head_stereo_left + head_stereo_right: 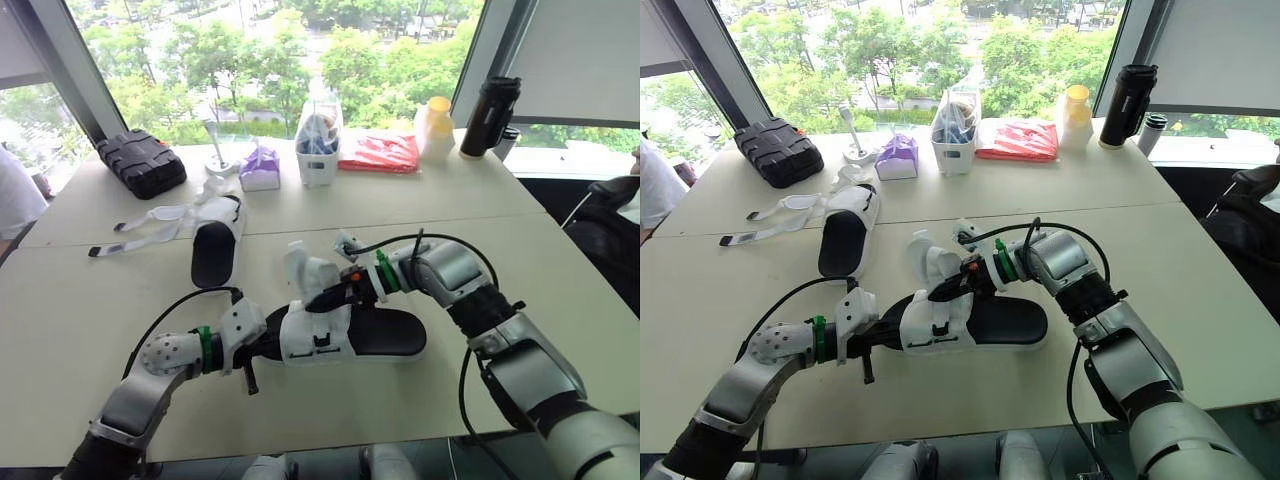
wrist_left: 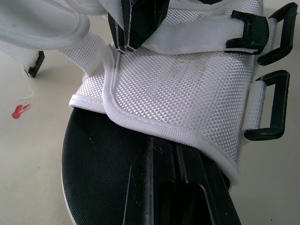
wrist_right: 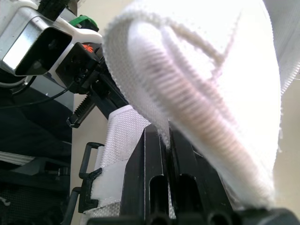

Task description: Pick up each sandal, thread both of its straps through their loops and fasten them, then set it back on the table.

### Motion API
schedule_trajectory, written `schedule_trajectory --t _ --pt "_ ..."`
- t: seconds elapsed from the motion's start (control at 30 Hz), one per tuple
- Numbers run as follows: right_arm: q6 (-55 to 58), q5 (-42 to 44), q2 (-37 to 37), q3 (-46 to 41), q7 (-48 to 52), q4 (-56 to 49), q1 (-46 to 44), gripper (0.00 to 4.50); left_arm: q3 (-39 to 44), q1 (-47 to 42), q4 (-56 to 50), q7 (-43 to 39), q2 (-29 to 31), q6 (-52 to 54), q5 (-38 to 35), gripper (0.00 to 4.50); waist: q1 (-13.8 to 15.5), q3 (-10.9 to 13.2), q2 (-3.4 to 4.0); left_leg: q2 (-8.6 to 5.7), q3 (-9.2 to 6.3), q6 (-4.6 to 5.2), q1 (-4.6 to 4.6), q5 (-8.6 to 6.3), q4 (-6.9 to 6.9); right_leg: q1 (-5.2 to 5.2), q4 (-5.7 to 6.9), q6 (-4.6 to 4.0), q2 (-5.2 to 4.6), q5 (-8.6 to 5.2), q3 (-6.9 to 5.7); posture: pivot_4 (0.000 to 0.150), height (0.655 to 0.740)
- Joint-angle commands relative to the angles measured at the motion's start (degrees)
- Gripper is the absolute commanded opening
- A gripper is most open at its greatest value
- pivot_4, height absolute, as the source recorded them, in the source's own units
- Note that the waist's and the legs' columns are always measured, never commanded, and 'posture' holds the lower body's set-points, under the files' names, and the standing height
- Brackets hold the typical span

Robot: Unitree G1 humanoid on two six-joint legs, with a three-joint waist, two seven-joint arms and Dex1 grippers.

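The near sandal [image 1: 392, 334], black-soled with a white upper [image 1: 318, 336], lies flat at the table's middle. My right gripper [image 1: 335, 295] hovers over the upper, shut on a white strap [image 3: 211, 84] that it holds raised and curled. The strap's pinched end shows in the left wrist view [image 2: 89, 51]. My left gripper [image 1: 266, 342] is at the sandal's left end, with its fingers [image 2: 180, 187] together, flat on the black footbed and reaching under the upper. Two black loops [image 2: 274, 105] hang off the upper's side. The second sandal [image 1: 215, 248] lies farther back left, its straps [image 1: 150, 225] spread loose.
Along the far edge stand a black case [image 1: 140, 162], a purple tissue pack [image 1: 260, 168], a white container [image 1: 318, 140], a red bag [image 1: 380, 152], a yellow-capped bottle [image 1: 435, 128] and a black flask [image 1: 490, 115]. People sit at the left [image 1: 15, 195] and right [image 1: 615, 205].
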Motion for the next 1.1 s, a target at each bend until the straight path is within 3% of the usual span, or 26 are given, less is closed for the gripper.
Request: schedule_trajectory --t 0.03,0.5,1.1 --pt "0.6 0.0 -1.1 -0.7 2.1 -2.0 -0.6 0.02 -2.0 1.2 0.5 -0.2 0.0 1.0 1.1 0.0 0.0 0.0 0.0 0.0 0.0 0.0 0.0 0.0 0.0 0.0 0.0 0.0 0.0 0.0 0.0 0.15 0.74" --pt "1.2 1.6 -4.5 -2.6 3.5 -15.0 4.1 0.02 -1.9 0.9 0.6 -0.1 -0.1 1.0 1.0 0.0 0.1 0.0 0.0 0.0 -0.07 0.01 -0.04 -0.01 -0.02 -0.01 -0.02 0.0 -0.01 -0.01 -0.01 0.15 0.74" --pt "-0.2 4.0 -6.3 -7.4 0.0 -23.3 6.9 0.02 -2.1 0.7 0.5 0.0 -0.1 1.1 0.9 0.0 0.0 0.0 0.0 0.0 -0.06 0.01 -0.04 -0.01 -0.04 -0.02 -0.04 0.02 -0.02 -0.02 -0.01 0.15 0.74"
